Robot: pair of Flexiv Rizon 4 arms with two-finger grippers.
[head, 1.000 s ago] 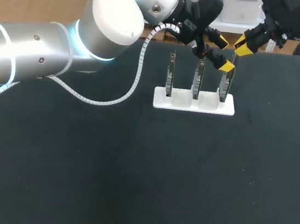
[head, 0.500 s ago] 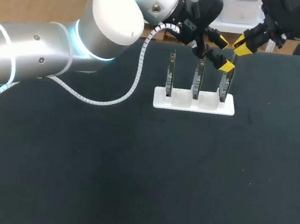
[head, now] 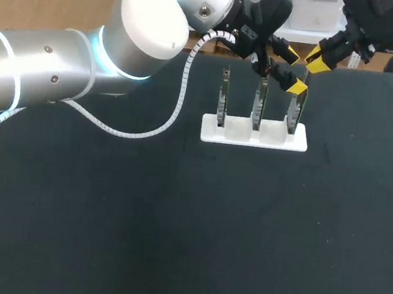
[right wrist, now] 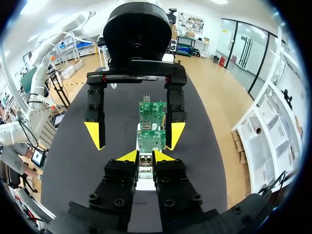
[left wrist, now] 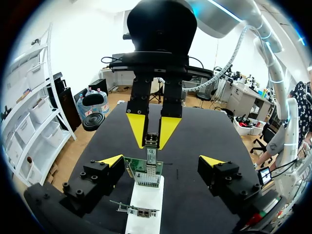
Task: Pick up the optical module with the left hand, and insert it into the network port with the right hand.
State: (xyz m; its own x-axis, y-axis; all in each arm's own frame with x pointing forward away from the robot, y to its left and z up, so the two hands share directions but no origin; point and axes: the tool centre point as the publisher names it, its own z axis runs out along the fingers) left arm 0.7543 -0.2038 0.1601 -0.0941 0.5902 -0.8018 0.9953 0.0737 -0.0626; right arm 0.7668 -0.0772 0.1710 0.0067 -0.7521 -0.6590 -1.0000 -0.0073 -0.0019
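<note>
Right gripper: clenched on the optical module, one yellow tip on each side of it. In the head view it sits in the upper right of the frame, at the far edge of the table.

Module: small silver piece held upright between those tips. Its lower end meets the network port, a metal cage on the green board. Can't tell how deep it sits.

Left gripper: released, fingers spread wide and gripping nothing. In both wrist views its yellow tips flank the same board, one on each side, apart from it. The two grippers face each other across that board. In the head view the left gripper is at upper centre, just left of the right one.

Board: stands upright in the right-hand slot of the white holder, above the middle of the head view. Two more boards stand in the same holder, the middle board and the left board. All three are in a row and apart from each other.

Left arm: enters from the left edge of the head view and reaches past centre to the holder's right end.
</note>
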